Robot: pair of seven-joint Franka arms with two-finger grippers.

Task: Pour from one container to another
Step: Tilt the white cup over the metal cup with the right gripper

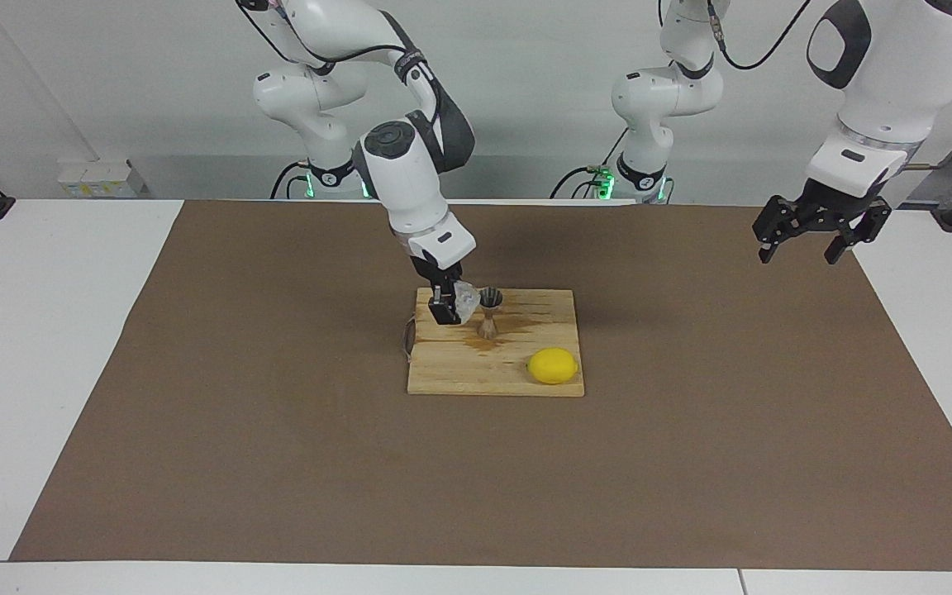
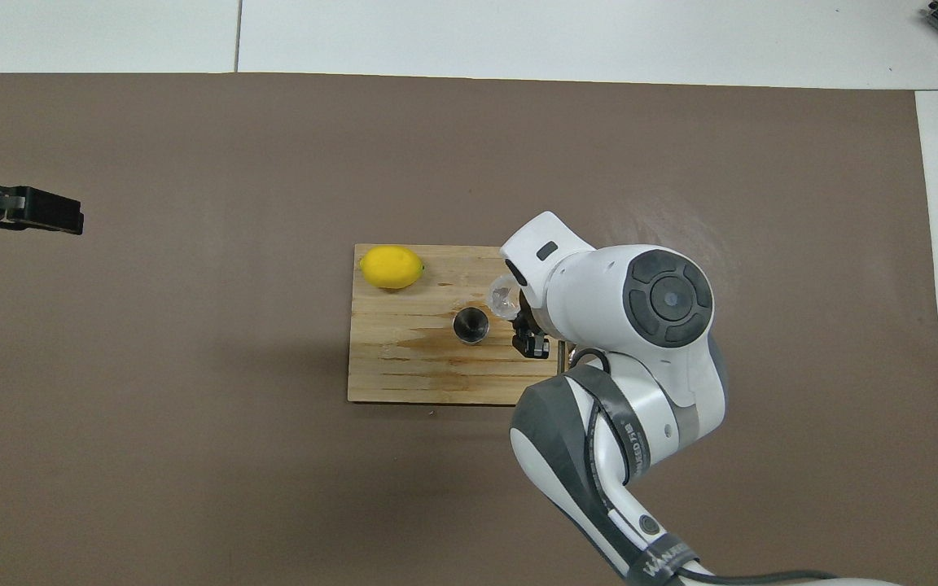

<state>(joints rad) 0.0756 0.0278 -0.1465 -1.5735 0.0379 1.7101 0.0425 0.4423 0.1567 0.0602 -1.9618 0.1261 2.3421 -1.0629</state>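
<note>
The scene is evenly and brightly lit from overhead. Soft, diffuse shadows are cast on the brown mat beneath the arms, and a broad faint one is seen near the wooden board in the overhead view. No harsh glare is seen. Both views are rendered sharply, with slight softness on small details. No edge distortion is noticeable.

Yellow lemon; pale wooden board with plank lines and a darker brown stain; silvery metal jigger; clear knobbly glass cup; brown table mat; white arms, grey joints, black grippers.
</note>
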